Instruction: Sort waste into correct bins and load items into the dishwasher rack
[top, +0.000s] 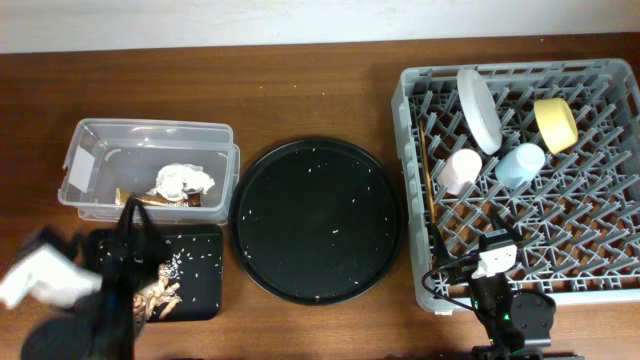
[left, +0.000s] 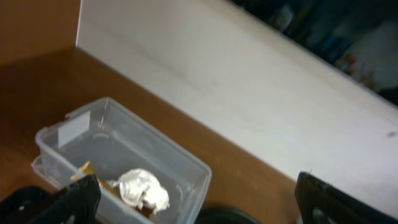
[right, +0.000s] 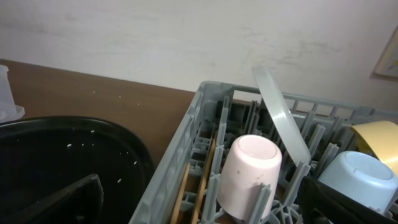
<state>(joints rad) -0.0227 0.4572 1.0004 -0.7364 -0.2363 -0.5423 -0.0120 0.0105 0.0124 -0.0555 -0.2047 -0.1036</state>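
Observation:
The clear box (top: 150, 140) holds the crumpled white napkin (top: 186, 180) and the brown wrapper (top: 160, 198). The shallow black tray (top: 195, 280) holds food scraps with rice (top: 160, 292). My left gripper (top: 131, 212) is open and empty, at the box's near edge over the tray; its wrist view shows the box (left: 124, 143), napkin (left: 144, 190) and wrapper (left: 86, 169). The grey rack (top: 412, 130) holds the plate (top: 480, 108), yellow bowl (top: 556, 123), pink cup (top: 461, 170), blue cup (top: 520, 165) and chopsticks (top: 428, 185). My right gripper (top: 497, 245) is open and empty above the rack's near left part.
The large round black tray (top: 320, 220) with scattered rice grains lies between the bins and the rack. The right wrist view shows it (right: 62, 155) beside the rack's rim (right: 180, 162), the pink cup (right: 249, 174) and the upright plate (right: 280, 115).

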